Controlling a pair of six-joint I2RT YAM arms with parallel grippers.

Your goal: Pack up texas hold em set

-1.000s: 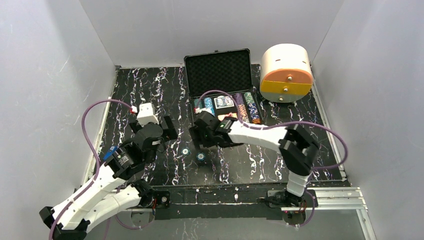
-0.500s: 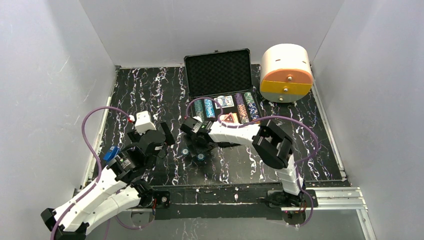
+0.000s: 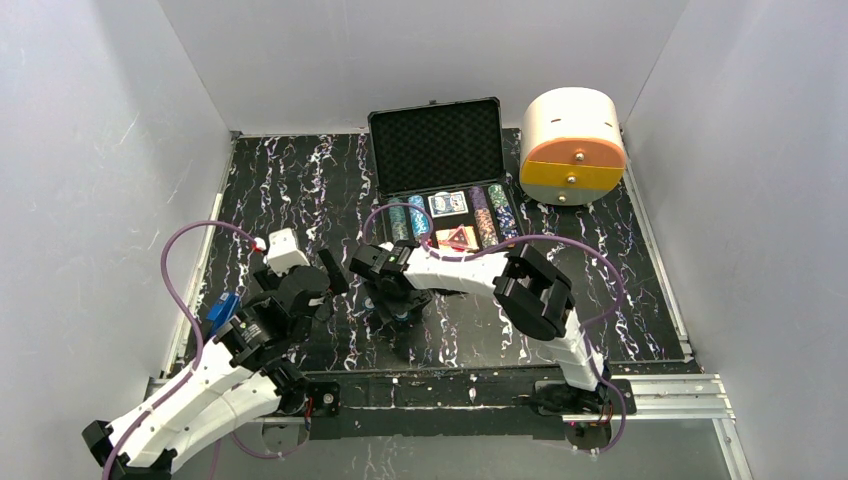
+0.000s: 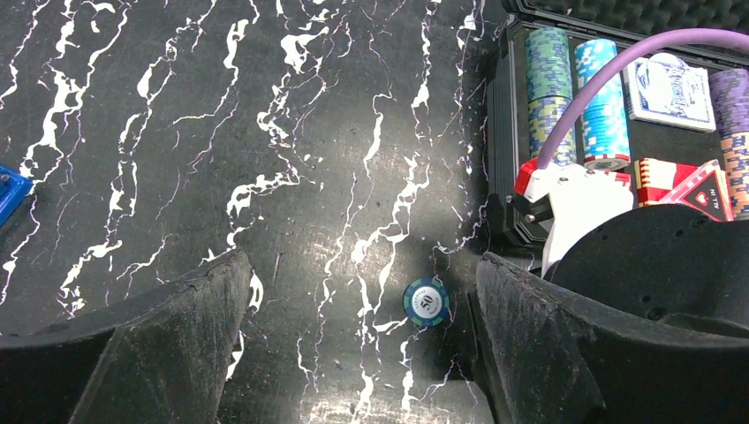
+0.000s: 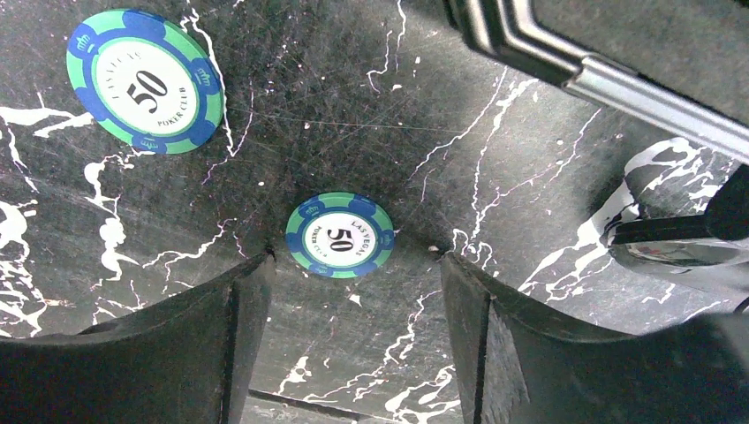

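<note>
Right claw swung down astride green-blue 50 chip, open, empty, left claw wide, empty

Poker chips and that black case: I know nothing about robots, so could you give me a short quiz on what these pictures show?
1. True or false: the black case is shut.
2. Which number is printed on the chip straddled by the right pincer? A) 25 B) 50 C) 100
3. Fill in: the right wrist view shows ___ loose chips lying on the table.
Key: 1 false; 2 B; 3 two.
</note>
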